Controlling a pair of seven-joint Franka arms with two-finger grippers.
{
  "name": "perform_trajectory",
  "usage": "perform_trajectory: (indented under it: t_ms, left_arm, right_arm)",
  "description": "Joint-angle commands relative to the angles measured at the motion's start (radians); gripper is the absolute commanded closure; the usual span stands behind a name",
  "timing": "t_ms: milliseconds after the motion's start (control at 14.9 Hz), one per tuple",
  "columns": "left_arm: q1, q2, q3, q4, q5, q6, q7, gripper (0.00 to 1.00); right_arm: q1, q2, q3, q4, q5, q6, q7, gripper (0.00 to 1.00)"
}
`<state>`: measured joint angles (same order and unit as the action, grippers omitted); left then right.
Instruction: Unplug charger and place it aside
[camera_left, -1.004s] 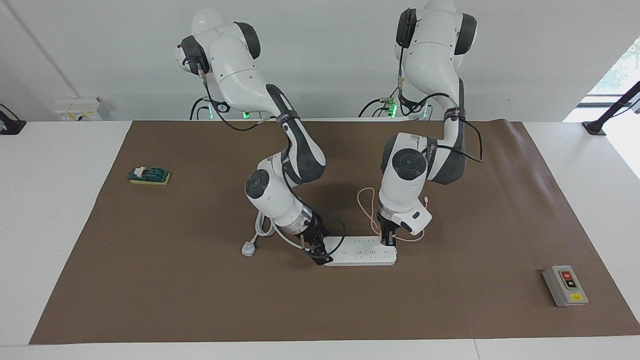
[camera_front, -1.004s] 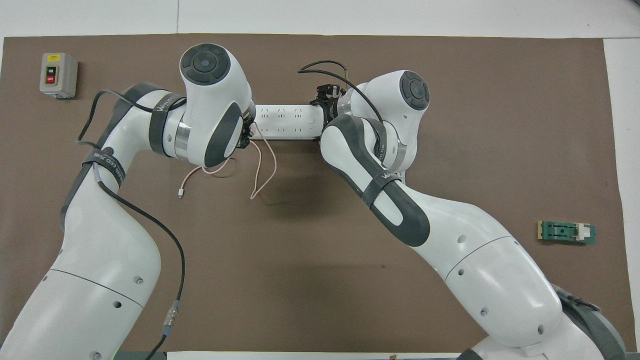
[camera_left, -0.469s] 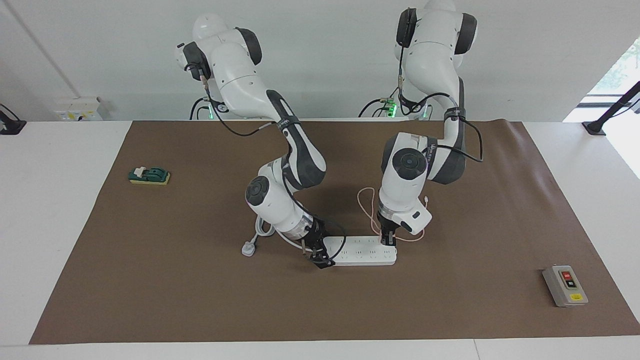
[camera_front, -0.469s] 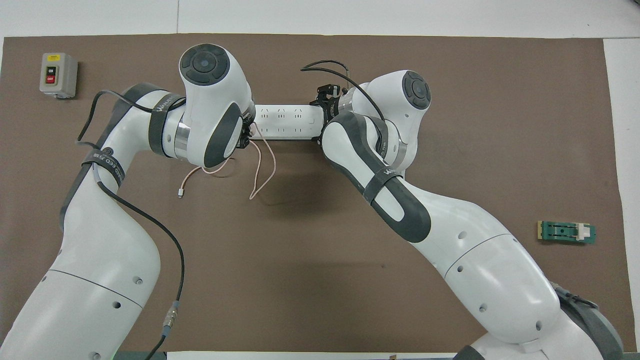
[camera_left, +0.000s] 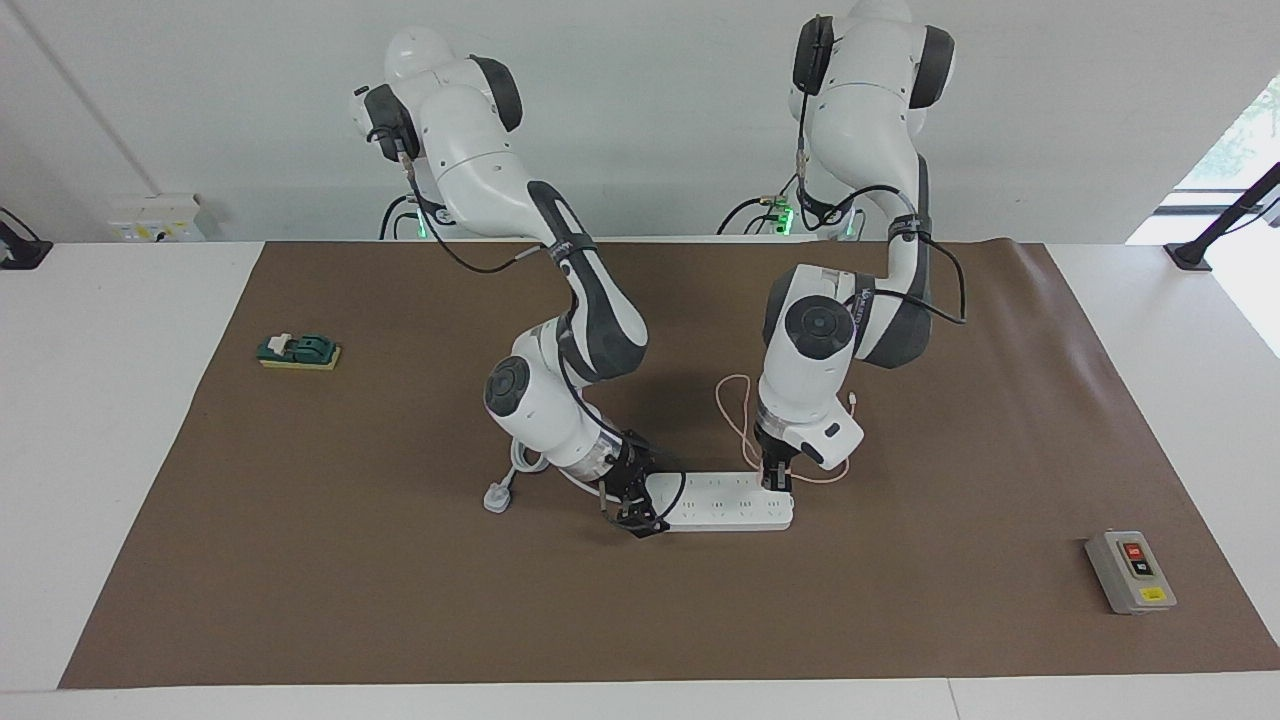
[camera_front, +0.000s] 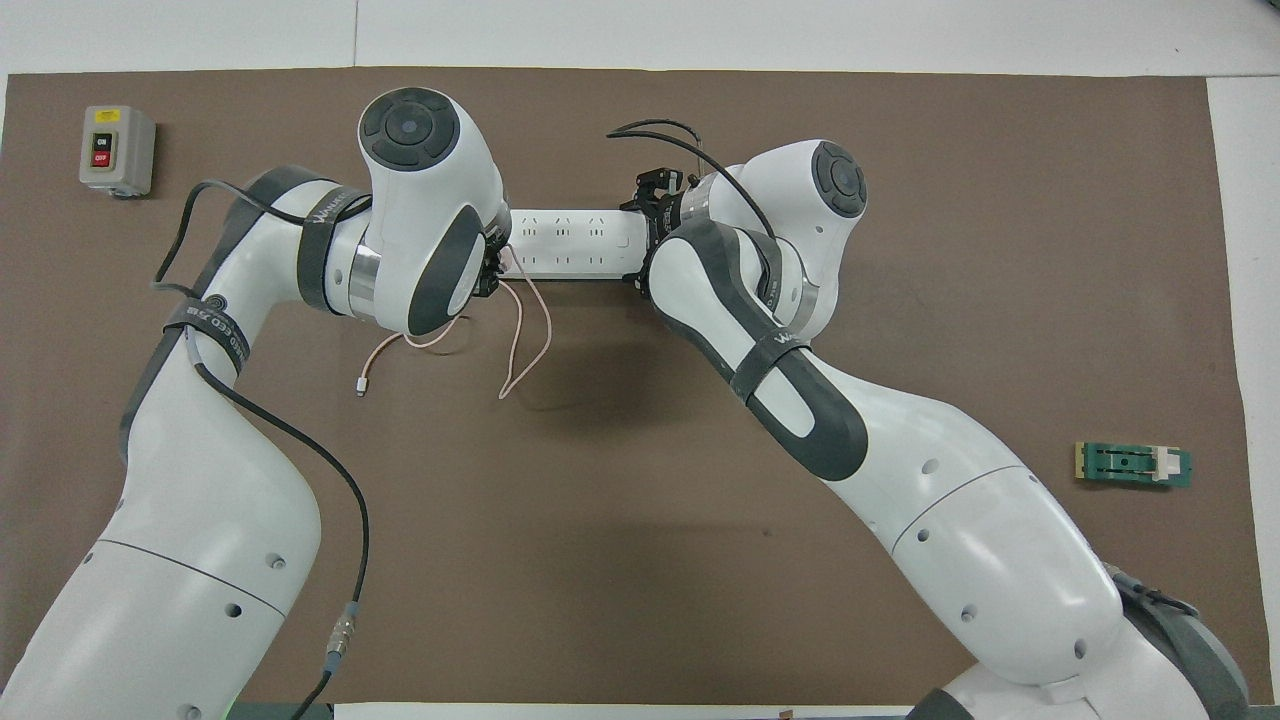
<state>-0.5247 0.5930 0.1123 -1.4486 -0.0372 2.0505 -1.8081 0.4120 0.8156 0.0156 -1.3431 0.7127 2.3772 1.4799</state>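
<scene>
the charger (camera_left: 778, 484) at the power strip's (camera_left: 722, 502) left-arm end, mid-mat, is hidden under the left gripper (camera_left: 777, 487), whose finger state i cannot tell; only its pink cable (camera_front: 520, 335) shows. the right gripper (camera_left: 638, 522) presses the strip's other end, arm bent low, fingers unreadable.

The table (camera_left: 120, 420) carries a brown mat (camera_left: 400, 600) bearing power strip (camera_left: 725, 510), switch box (camera_left: 1130, 572) and green block (camera_left: 300, 351).
</scene>
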Motion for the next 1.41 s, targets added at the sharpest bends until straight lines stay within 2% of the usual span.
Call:
perform_trajectory:
  t_ms: [0, 134, 268, 469, 602, 736, 1004, 1071, 1138, 1205, 1272, 1339]
  left_arm:
    - [-0.001, -0.053, 0.021, -0.026, 0.010, -0.120, 0.035, 1.00]
    - [0.000, -0.068, 0.021, 0.022, 0.008, -0.208, 0.056, 1.00]
    - [0.003, -0.105, 0.023, 0.027, 0.011, -0.263, 0.061, 1.00]
    - [0.003, -0.160, 0.023, 0.025, 0.007, -0.303, 0.093, 1.00]
    - [0.002, -0.171, 0.023, 0.013, 0.007, -0.306, 0.128, 1.00]
    - [0.003, -0.183, 0.023, -0.009, 0.007, -0.300, 0.220, 1.00]
    - [0.005, -0.217, 0.023, -0.042, 0.005, -0.294, 0.549, 1.00]
    - [0.005, -0.229, 0.024, -0.056, 0.005, -0.296, 0.647, 1.00]
    - [0.014, -0.254, 0.024, -0.082, 0.005, -0.297, 0.752, 1.00]
    - [0.023, -0.278, 0.024, -0.110, 0.005, -0.297, 0.841, 1.00]
    - [0.025, -0.307, 0.024, -0.148, 0.005, -0.294, 0.925, 1.00]
    - [0.026, -0.332, 0.024, -0.185, 0.005, -0.283, 1.000, 1.00]
  right_arm:
    - [-0.027, 0.022, 0.004, 0.030, 0.028, 0.008, -0.023, 1.00]
    - [-0.027, 0.022, 0.004, 0.030, 0.028, 0.008, -0.023, 1.00]
    - [-0.027, 0.022, 0.004, 0.028, 0.030, 0.008, -0.023, 1.00]
    - [-0.022, 0.022, 0.004, 0.024, 0.036, 0.014, -0.023, 1.00]
    - [-0.021, 0.020, 0.003, 0.024, 0.034, 0.014, -0.024, 1.00]
    - [-0.027, 0.020, 0.003, 0.025, 0.030, 0.001, -0.024, 1.00]
    - [-0.027, 0.005, 0.003, 0.021, 0.025, -0.004, -0.024, 1.00]
    - [-0.027, 0.002, 0.001, 0.021, 0.024, -0.004, -0.024, 0.81]
    - [-0.027, -0.001, 0.001, 0.021, 0.024, -0.006, -0.024, 0.43]
    - [-0.027, -0.004, -0.002, 0.019, 0.024, -0.007, -0.024, 0.20]
    - [-0.024, -0.006, -0.003, 0.016, 0.022, -0.007, -0.021, 0.02]
    - [-0.021, -0.010, -0.003, 0.015, 0.019, -0.009, -0.020, 0.00]
